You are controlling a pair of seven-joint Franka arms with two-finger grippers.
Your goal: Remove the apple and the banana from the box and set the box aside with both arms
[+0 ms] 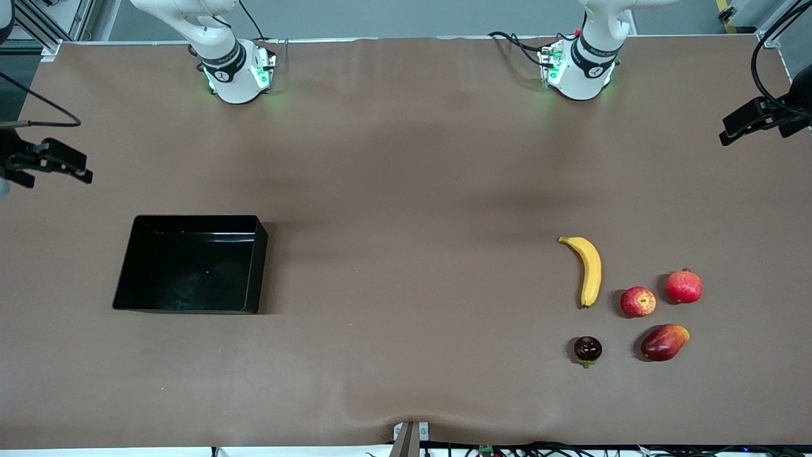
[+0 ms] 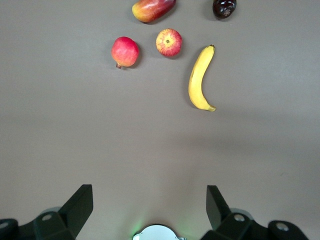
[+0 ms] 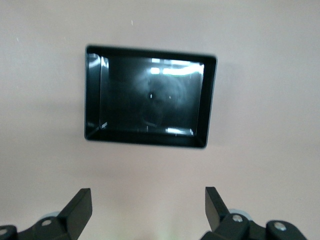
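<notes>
Both arms are raised above the table, nothing held. The left gripper hangs with fingers spread wide over bare brown cloth toward the left arm's end of the table, short of the fruit. There the banana lies beside the apple, apart from it, with a pomegranate, a mango and a dark purple fruit close by. The right gripper, equally wide, hangs over the cloth short of the black tray, which sits toward the right arm's end.
</notes>
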